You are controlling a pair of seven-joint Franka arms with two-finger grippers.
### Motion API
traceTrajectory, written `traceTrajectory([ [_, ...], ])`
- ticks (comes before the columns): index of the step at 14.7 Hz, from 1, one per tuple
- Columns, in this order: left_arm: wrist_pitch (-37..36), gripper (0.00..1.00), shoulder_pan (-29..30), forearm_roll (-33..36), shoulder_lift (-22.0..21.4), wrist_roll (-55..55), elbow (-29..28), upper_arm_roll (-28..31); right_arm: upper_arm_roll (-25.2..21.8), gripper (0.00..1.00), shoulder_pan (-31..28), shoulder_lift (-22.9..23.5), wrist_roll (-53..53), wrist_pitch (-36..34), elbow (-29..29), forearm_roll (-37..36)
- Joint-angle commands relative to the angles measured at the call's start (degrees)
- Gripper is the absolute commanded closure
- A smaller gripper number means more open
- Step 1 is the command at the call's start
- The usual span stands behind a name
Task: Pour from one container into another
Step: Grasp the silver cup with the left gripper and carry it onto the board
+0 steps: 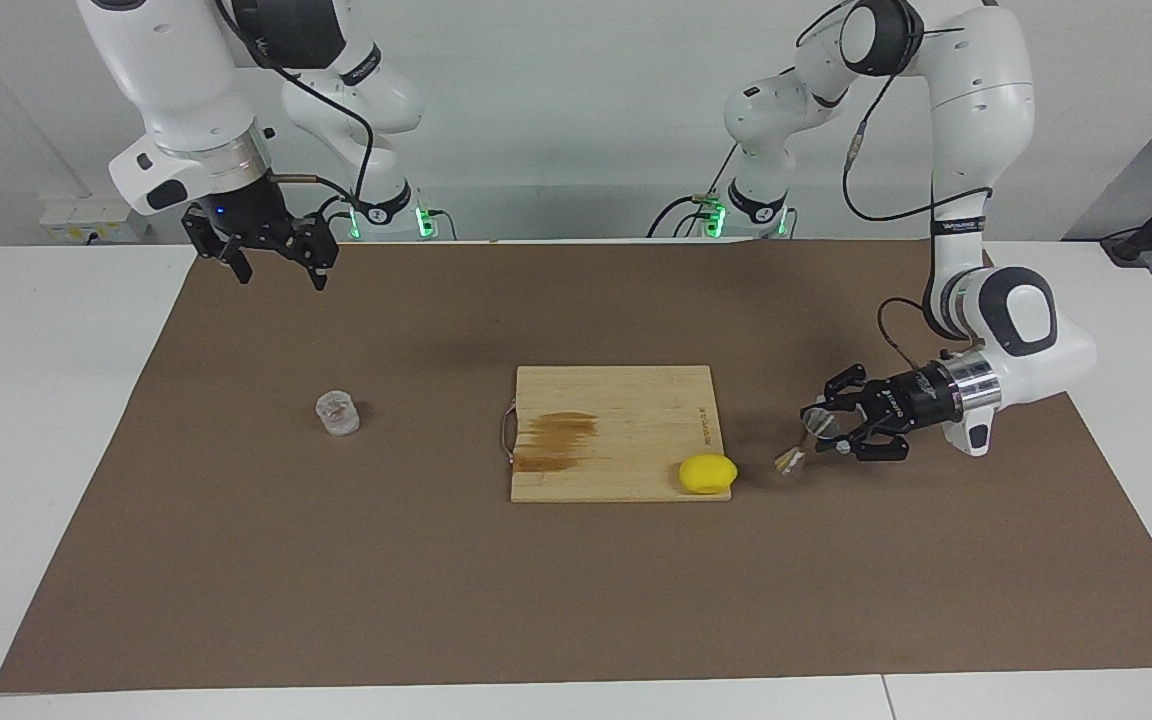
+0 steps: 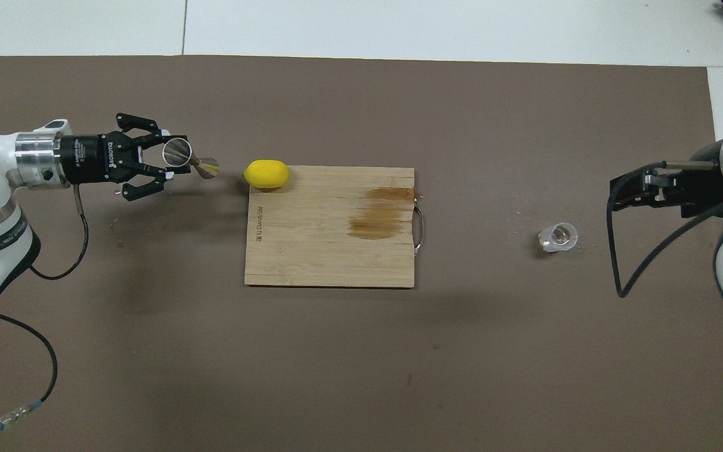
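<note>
The clear faceted glass tumbler stands upright on the brown mat toward the right arm's end, with nothing touching it. My right gripper hangs open and raised over the mat, apart from the tumbler and holding nothing. My left gripper is raised over the mat at the left arm's end, shut on the silver hourglass jigger. The jigger is tilted strongly, one cone pointing toward the lemon and its lower end clear of the mat.
A wooden cutting board with brown stains lies mid-table. A yellow lemon rests on its corner beside the jigger. The brown mat covers most of the white table. A cable trails from the left arm.
</note>
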Motion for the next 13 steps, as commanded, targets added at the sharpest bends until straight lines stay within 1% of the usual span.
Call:
traceTrajectory([
  [1,2.1,1.00,-4.1,-1.2,-1.4,-3.0,1.3,0.1,0.4,0.01,-1.0,-1.5,-0.1,0.1,-1.8,-0.4],
  [5,4.9,1.00,-11.0,-4.6,-2.6,-3.1,1.4,0.1,0.4,0.01,-0.8,-1.5,0.1,-0.4,-1.7,-0.4],
  [8,12.7,1.00,-17.1,-8.2,-2.6,-6.3,1.3,0.2,0.2,0.01,-1.1,-1.5,-0.2,-0.5,-1.7,-0.4],
  [13,25.3,1.00,-26.8,-11.1,-2.3,-8.6,0.4,0.0,0.3,0.01,-1.0,-1.5,-0.2,-0.2,-1.6,-0.4],
])
